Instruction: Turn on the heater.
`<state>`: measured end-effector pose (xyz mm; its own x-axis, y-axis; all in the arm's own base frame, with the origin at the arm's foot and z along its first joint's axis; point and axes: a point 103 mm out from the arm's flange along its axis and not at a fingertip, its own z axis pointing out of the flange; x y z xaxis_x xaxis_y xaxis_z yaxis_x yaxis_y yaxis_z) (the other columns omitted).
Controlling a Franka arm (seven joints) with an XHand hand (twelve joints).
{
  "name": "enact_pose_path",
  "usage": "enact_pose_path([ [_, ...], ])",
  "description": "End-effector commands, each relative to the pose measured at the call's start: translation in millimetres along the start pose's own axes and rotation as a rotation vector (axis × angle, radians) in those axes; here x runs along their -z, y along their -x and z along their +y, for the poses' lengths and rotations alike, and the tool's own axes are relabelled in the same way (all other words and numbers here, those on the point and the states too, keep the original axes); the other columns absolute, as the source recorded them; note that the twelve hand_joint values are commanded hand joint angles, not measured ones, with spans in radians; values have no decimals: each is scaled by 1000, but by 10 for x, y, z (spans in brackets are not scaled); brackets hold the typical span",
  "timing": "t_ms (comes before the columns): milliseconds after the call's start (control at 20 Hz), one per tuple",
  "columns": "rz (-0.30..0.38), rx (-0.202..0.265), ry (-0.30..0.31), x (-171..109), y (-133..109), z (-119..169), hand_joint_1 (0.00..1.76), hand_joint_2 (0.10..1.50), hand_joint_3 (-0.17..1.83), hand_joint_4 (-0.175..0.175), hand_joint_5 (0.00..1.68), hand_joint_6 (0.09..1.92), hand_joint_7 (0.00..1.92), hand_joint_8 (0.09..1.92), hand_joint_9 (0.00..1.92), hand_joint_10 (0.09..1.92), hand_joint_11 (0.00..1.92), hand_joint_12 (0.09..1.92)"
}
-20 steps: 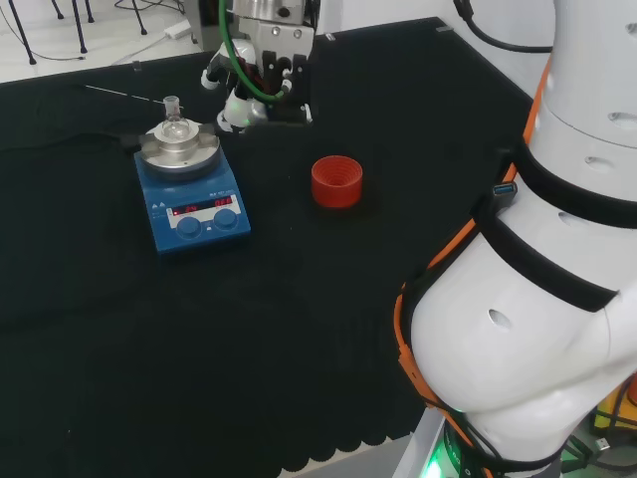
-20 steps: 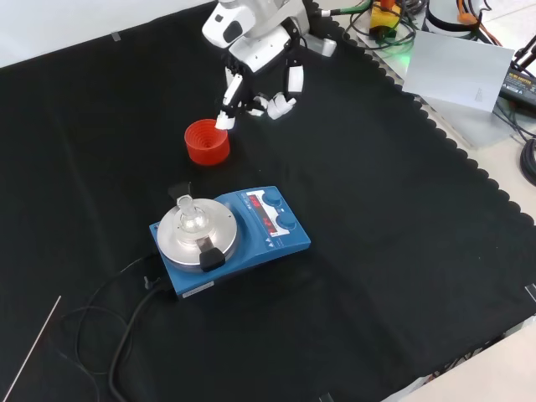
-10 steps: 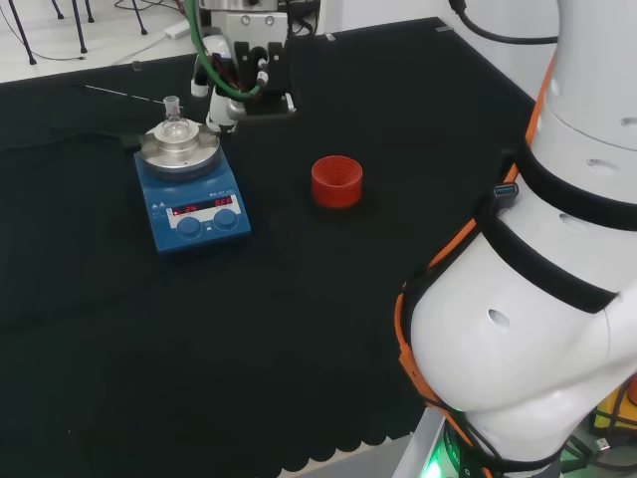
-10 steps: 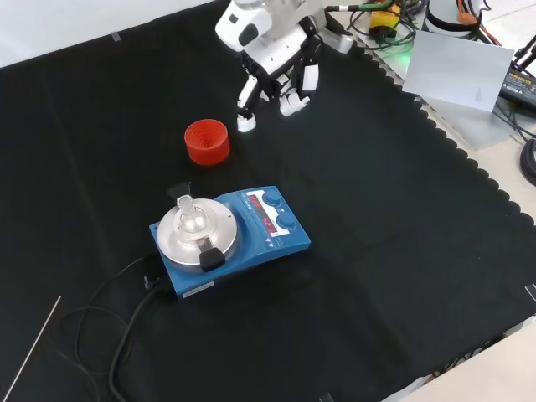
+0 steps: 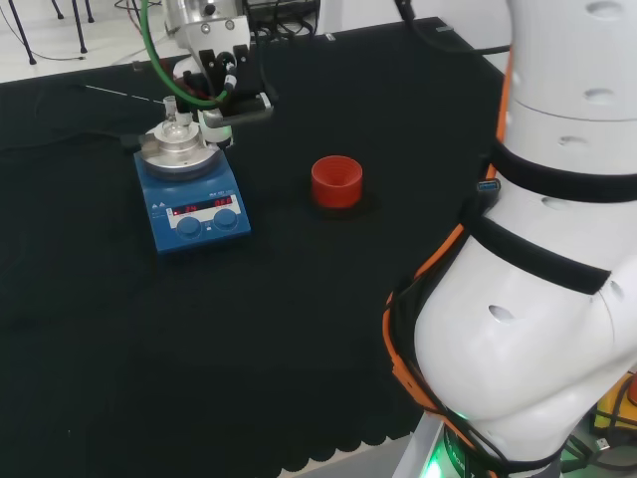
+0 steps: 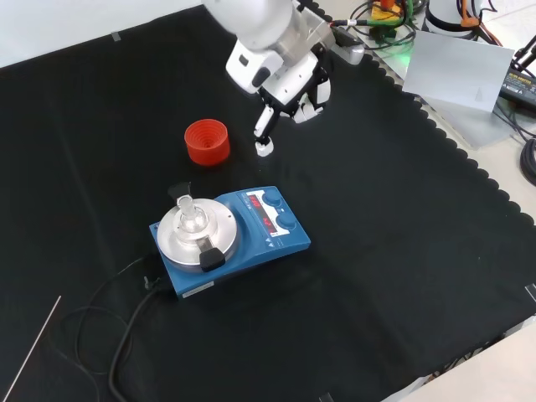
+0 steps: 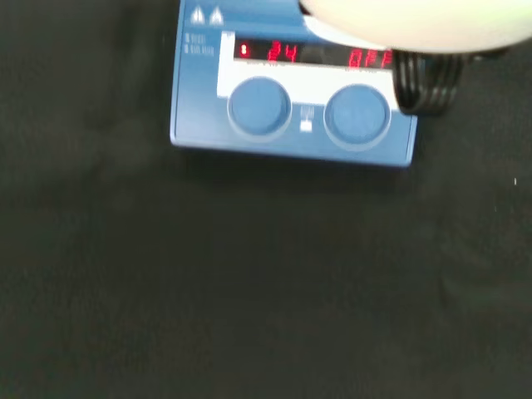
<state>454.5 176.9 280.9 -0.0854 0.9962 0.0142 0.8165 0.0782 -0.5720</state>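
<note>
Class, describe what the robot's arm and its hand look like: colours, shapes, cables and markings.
The arm is built of big, rounded, glossy white links with black bands at the joints and an orange cable along its side. A green cable loops near the wrist. The hand has a white shell over black inner parts, and its fingers end in white tips.

- arm (image 5: pixel 537 299): big white rounded links with a glossy shell, ringed by black bands, with small round holes in the shell.
- an orange cable (image 5: pixel 423 289) runs along the links in the head view, next to black straps.
- a green cable (image 5: pixel 164 85) loops beside the wrist in the head view.
- hand (image 6: pixel 289 88): white shells over black inner parts; one finger ends in a white tip (image 6: pixel 265 149).
- in the wrist view, a blurred cream-white part of the hand (image 7: pixel 424 21), with a ribbed black piece (image 7: pixel 426 83) just below it.
</note>
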Motion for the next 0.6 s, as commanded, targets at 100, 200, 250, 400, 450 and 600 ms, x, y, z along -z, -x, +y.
enact_pose_path([
  [100, -79, 20, -122, -189, -145, -27, 1624, 492, 1313, -57, 326, 482, 1820, 1850, 1920, 1689, 1812, 1510],
  [200, -90, 25, -147, -233, -166, -34, 1625, 485, 1323, -56, 332, 401, 1822, 1850, 1920, 1690, 1814, 1511],
  [250, -95, 28, -161, -256, -173, -35, 1625, 484, 1325, -55, 324, 378, 1822, 1850, 1920, 1691, 1814, 1511],
  [400, -105, 30, -184, -313, -182, -43, 1627, 482, 1330, -51, 290, 338, 1824, 1850, 1920, 1693, 1815, 1511],
  [450, -106, 31, -186, -328, -182, -47, 1627, 482, 1333, -50, 291, 308, 1824, 1851, 1920, 1695, 1815, 1512],
  [600, -110, 36, -197, -368, -198, -59, 1627, 483, 1336, -47, 306, 233, 1824, 1853, 1920, 1699, 1816, 1512],
])
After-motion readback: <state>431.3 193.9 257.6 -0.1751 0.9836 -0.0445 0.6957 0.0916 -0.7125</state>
